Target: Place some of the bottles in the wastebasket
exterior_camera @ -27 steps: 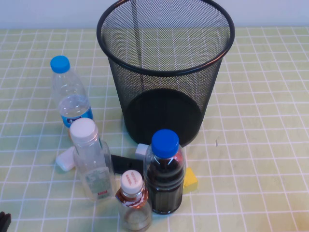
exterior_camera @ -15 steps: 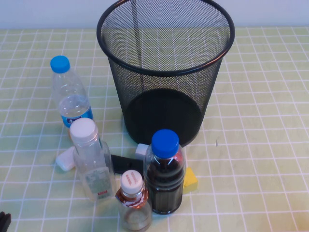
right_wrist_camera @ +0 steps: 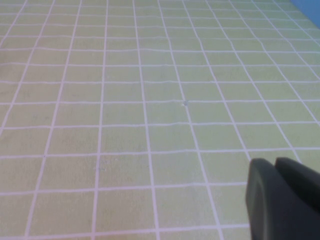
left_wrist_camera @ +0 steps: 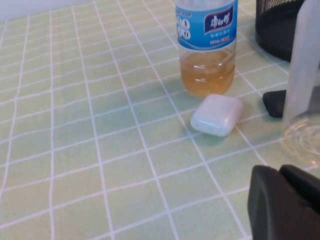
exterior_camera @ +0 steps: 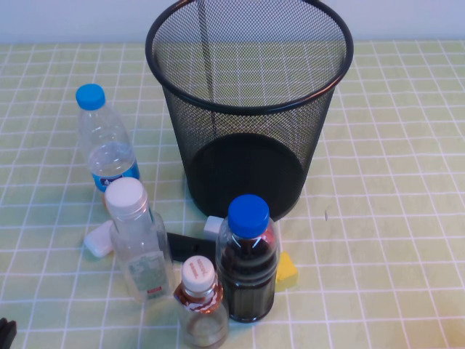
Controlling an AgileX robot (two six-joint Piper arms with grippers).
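The black wire-mesh wastebasket [exterior_camera: 251,123] stands upright at the table's back middle. In front of it stand the taller clear white-capped bottle [exterior_camera: 138,243] and the short bottle with the brown-orange neck wrap [exterior_camera: 200,305]. My left gripper [left_wrist_camera: 280,172] is shut and empty, low at the front left corner [exterior_camera: 6,333], apart from the bottles. In the left wrist view the taller bottle [left_wrist_camera: 302,90] and the wastebasket's base [left_wrist_camera: 277,25] show at the edge. My right gripper [right_wrist_camera: 275,162] is shut and empty over bare tablecloth, out of the high view.
A blue-capped bottle of dark liquid [exterior_camera: 248,262] stands beside the short bottle. A slim blue-capped, blue-labelled bottle [exterior_camera: 105,145] stands at the left. A white case [exterior_camera: 98,238], a flat black object [exterior_camera: 190,245] and a yellow block [exterior_camera: 286,270] lie among the bottles.
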